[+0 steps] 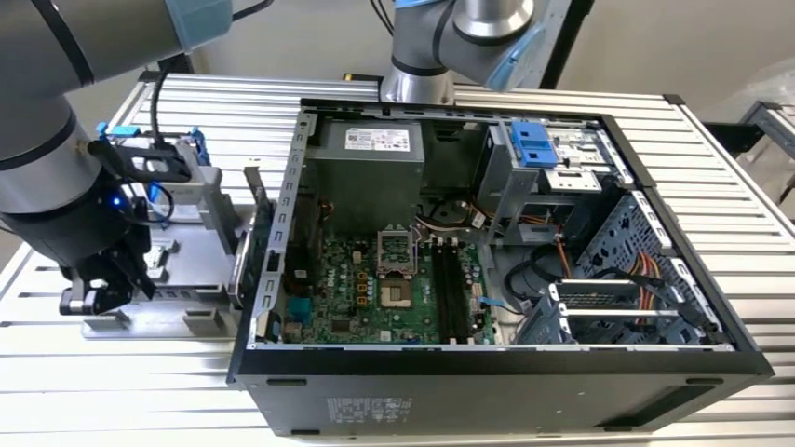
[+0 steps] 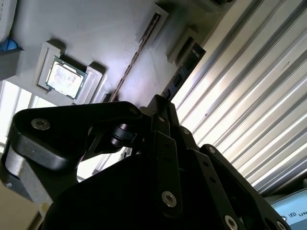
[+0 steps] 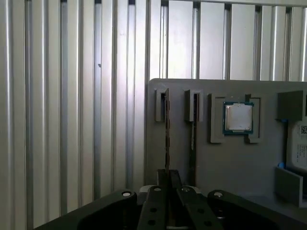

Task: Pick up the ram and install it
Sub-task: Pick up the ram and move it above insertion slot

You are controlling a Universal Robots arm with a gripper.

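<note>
Exterior view: ribbed aluminium surface (image 1: 733, 168) of long parallel grooves, carrying an open black computer case (image 1: 497, 368) with a green motherboard (image 1: 372, 298) inside. Flat grey holder plate (image 1: 162, 321) on the surface, at the exterior view's left of the case. Gripper (image 1: 100, 293) low over that plate, black and angular, at the end of the thick grey arm (image 1: 50, 158).

First wrist view: closer look at the matte plate, with the ram (image 3: 166, 134), a long slim strip, held thin edge down above a narrow empty slot. Second similar stick (image 3: 193, 134) in the neighbouring slot, just beside. Square silver processor chip (image 3: 238, 117), shiny, seated in its own recess near that second stick. Black fingers (image 3: 162, 181) pressed together on the near end of the ram, with just a thin seam between them.

Second wrist view: same plate from another angle, ram (image 2: 184, 69) dark and flat-faced, reaching to the fingertips. Bolted black linkages of the gripper in front.
</note>
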